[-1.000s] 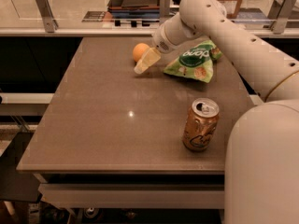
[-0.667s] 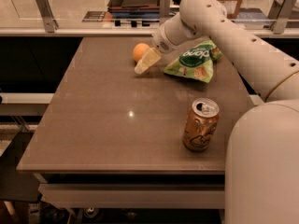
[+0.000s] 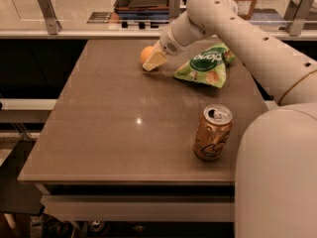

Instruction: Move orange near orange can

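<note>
While the arm reaches over the desk point(image 3: 99, 133), pincer point(image 3: 151, 61) low at the far side, right against the orange point(image 3: 144, 52) (clenched or released, cannot tell); green snack bag point(image 3: 205, 66) nearby; orange can point(image 3: 213, 133) upright near the front edge, well apart from the fruit

Tool point(image 3: 153, 61) at orange point(image 3: 145, 53); snack bag point(image 3: 205, 66) flanks bare tabletop point(image 3: 114, 138) toward can point(image 3: 213, 133).
</note>
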Available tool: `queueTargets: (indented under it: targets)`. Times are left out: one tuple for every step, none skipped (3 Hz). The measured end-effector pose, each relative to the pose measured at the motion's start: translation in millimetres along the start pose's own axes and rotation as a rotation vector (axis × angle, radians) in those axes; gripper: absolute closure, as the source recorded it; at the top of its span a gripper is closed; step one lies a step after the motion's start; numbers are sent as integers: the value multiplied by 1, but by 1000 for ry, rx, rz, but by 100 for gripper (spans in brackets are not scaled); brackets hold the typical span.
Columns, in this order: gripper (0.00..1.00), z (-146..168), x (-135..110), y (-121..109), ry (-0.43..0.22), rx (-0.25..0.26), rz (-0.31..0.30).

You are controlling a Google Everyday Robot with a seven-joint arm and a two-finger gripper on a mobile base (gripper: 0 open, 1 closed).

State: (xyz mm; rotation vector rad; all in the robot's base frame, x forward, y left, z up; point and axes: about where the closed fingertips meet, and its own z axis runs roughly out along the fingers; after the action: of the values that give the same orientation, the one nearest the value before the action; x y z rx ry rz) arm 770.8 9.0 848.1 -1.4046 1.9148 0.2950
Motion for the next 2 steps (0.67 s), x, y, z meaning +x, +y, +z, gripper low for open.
queueTargets:
  targets:
    - [65,-5,-4,7,26,-18,-2]
    - [88,-13,-8,11,23,-43,11]
